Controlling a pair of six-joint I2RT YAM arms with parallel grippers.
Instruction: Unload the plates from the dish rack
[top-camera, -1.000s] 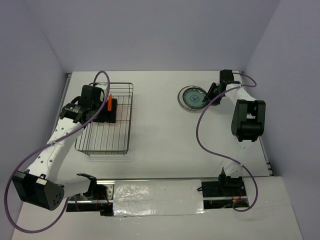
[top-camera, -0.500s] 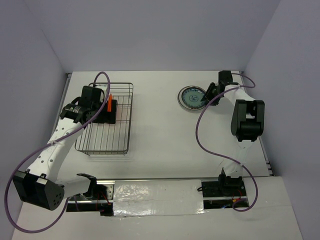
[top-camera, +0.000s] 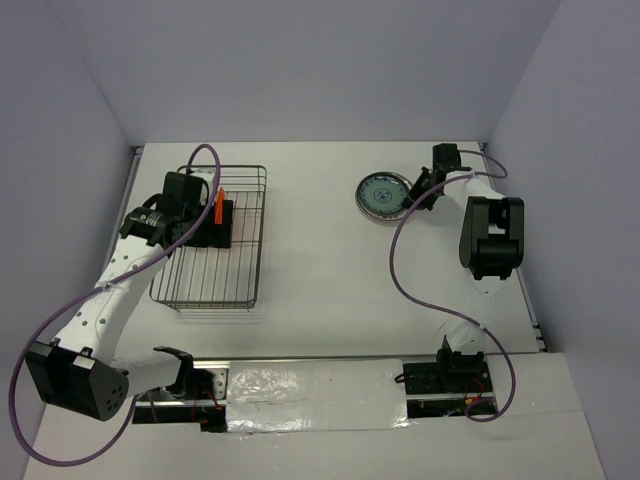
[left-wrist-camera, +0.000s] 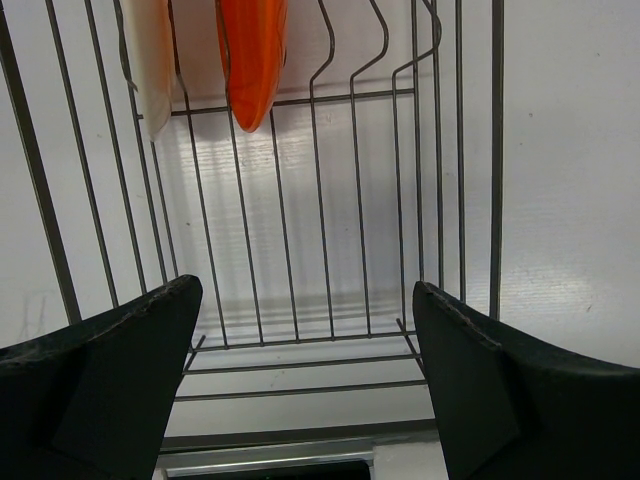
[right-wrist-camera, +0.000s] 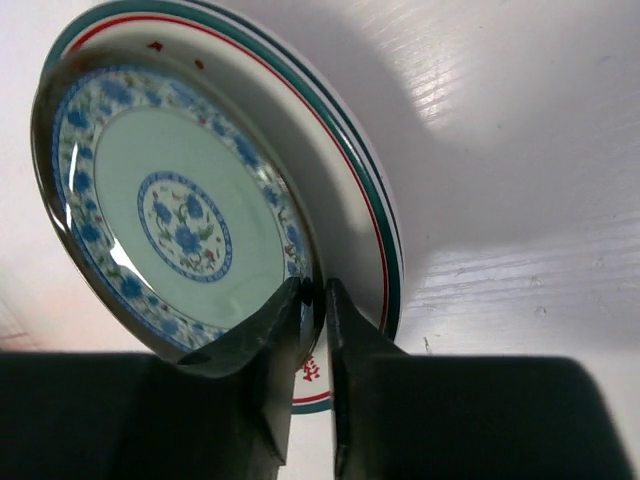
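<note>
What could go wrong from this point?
1. The right fingers pinch only the rim of the teal plate, over the ringed plate; it could slip and knock that plate.
2. The left fingers are open close to the dish rack, facing the orange plate and cream plate; advancing could snag a wire.

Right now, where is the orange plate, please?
In the top view the orange plate stands upright in the dish rack on the left, beside the cream plate.
</note>
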